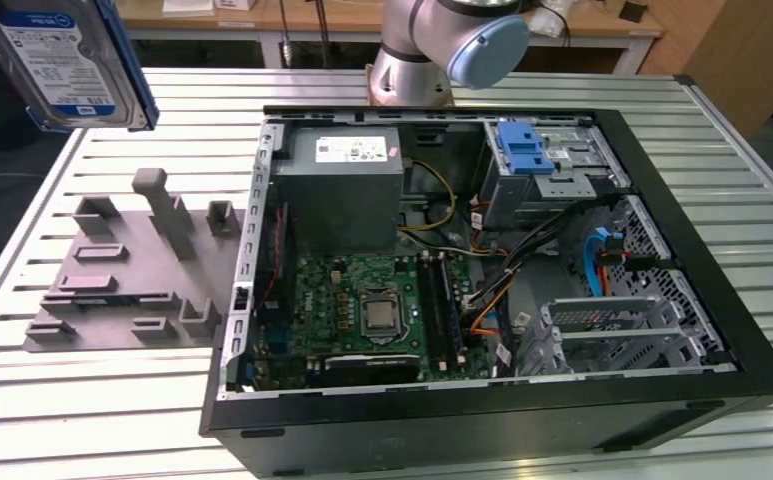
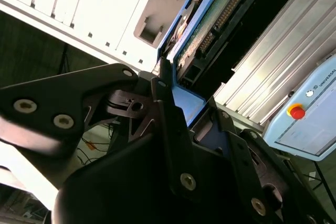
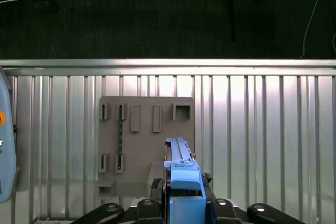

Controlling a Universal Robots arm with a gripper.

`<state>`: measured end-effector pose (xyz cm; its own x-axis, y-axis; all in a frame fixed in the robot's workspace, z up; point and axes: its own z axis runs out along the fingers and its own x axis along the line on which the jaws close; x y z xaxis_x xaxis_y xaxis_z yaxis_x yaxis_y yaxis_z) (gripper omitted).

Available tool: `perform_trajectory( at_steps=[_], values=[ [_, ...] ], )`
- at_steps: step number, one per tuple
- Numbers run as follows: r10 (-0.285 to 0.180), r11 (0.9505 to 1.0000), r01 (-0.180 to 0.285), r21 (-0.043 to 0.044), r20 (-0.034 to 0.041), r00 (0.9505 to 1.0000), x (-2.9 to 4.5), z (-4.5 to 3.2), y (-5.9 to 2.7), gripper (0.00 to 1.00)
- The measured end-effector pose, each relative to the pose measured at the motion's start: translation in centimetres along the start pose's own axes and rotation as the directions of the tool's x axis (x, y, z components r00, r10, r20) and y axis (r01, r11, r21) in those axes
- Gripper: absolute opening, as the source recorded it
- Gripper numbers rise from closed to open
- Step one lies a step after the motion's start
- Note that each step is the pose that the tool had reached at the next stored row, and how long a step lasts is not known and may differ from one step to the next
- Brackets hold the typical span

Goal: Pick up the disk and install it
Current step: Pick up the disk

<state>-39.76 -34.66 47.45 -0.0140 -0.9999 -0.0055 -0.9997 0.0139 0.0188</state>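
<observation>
Black sheet metal formed the open computer case [image 1: 493,425], which was laid on its side on the slatted metal table [image 1: 93,420]. Inside it were noted a green motherboard [image 1: 359,310], a grey power-supply box [image 1: 346,190] towards the far wall, a metal drive cage [image 1: 553,175] topped by a blue latch [image 1: 526,150], and loose cables [image 1: 520,250] running between them. A second, perforated cage [image 1: 613,325] was seen at the case's near corner on the exterior view's right. No drive could be made out in either cage.

Beside the case, on the exterior view's left, a grey slotted fixture [image 1: 119,290] was set on the table; one pair of its slots held a thin dark memory stick.

The disk [image 1: 66,60] was held raised in the exterior view's upper left corner, label towards that camera, slightly tilted, well apart from the case. In both wrist views the gripper [image 2: 191,103] was seen clamped on the disk [image 2: 210,19], one black finger [image 2: 165,85] pressed against a blue rail. In the first wrist view the disk [image 3: 181,163] was presented edge-on between the jaws of the gripper [image 3: 182,192], above the fixture [image 3: 142,145].

Of the arm [image 1: 440,45], a grey joint with a blue cap was recorded behind the far side of the case. A pendant with a red button [image 2: 310,114] was noted off to one side.
</observation>
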Motion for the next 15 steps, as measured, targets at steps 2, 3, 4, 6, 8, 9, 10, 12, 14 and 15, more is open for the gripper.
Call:
perform_trajectory(
  at_steps=[2, 3, 4, 6, 8, 9, 10, 12, 14, 15],
  values=[
    [0.0, 1.0, 0.0, 0.0001, 0.0001, 1.0, 0.0, 0.01, -0.02, 0.36],
    [0.0, 1.0, 0.0, 0.0001, 0.0, 1.0, 0.0, 0.0, -0.04, 0.36],
    [0.0, 1.0, 0.0, 0.0001, 0.0, 1.0, 0.0, 0.0, -0.04, 0.36],
    [0.0, 1.0, 0.0, 0.0001, 0.0, 1.0, 0.0, 0.0, -0.06, 0.36],
    [0.0, 1.0, 0.0, 0.0001, 0.0001, 1.0, 0.0, 0.0, -0.09, 0.36],
    [0.0, 1.0, 0.0, 0.0, 0.0, 1.0, 0.0, -0.01, -0.35, 0.36],
    [0.0, 1.0, 0.0, 0.0, 0.0, 1.0, 0.01, -0.01, -0.47, 0.36],
    [0.0, 1.0, 0.0, 0.0, 0.0, 1.0, 0.02, -0.01, -0.86, 0.36],
    [0.0, 1.0, 0.0, 0.0001, 0.0001, 1.0, 0.02, -0.02, -1.18, 0.36],
    [0.0, 1.0, 0.0, 0.0002, 0.0001, 1.0, 0.02, -0.02, -1.34, 0.36]
  ],
)
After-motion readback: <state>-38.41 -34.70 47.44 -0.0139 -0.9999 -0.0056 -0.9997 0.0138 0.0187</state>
